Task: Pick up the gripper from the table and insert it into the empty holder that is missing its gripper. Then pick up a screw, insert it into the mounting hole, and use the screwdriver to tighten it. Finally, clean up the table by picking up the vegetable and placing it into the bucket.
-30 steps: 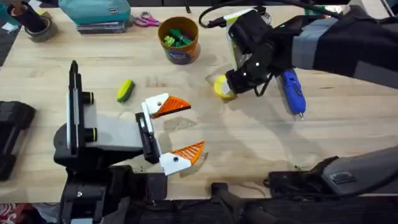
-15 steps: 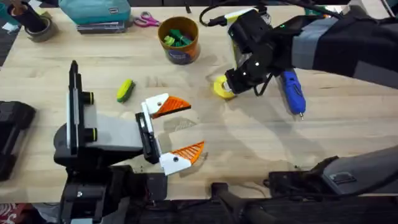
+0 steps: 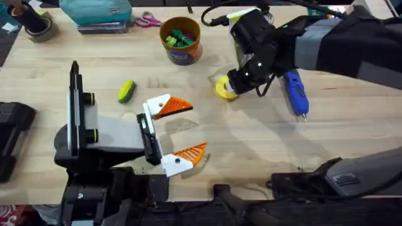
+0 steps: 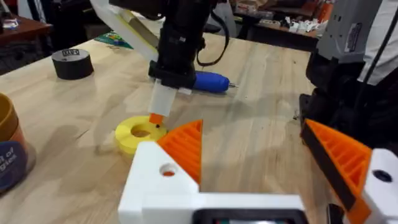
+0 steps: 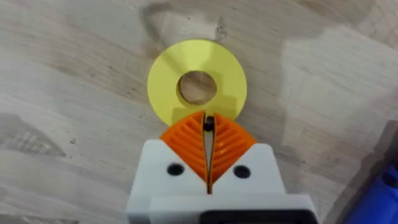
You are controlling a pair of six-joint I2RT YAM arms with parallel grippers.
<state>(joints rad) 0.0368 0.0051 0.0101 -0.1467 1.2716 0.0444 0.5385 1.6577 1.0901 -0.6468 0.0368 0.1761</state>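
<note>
My right gripper point(image 3: 228, 92) reaches in from the far right and stands tip-down over a yellow spool point(image 5: 197, 87). Its orange pads are shut on a small dark screw point(image 5: 208, 123) just above the spool's edge. My left gripper point(image 3: 197, 129) lies open near the table's front, and each white holder point(image 3: 173, 164) carries an orange ribbed gripper pad point(image 3: 190, 152). To the right of the right gripper, the blue screwdriver point(image 3: 294, 91) lies on the table. The yellow-green vegetable point(image 3: 126, 90) lies left of the left gripper. The bucket point(image 3: 180, 41) stands at the back with dark green pieces inside.
Pink-handled scissors point(image 3: 148, 21), a teal box point(image 3: 95, 12) and a black tape roll point(image 3: 38, 26) line the back edge. Bare wood point(image 3: 251, 144) spreads between the two grippers and toward the front right.
</note>
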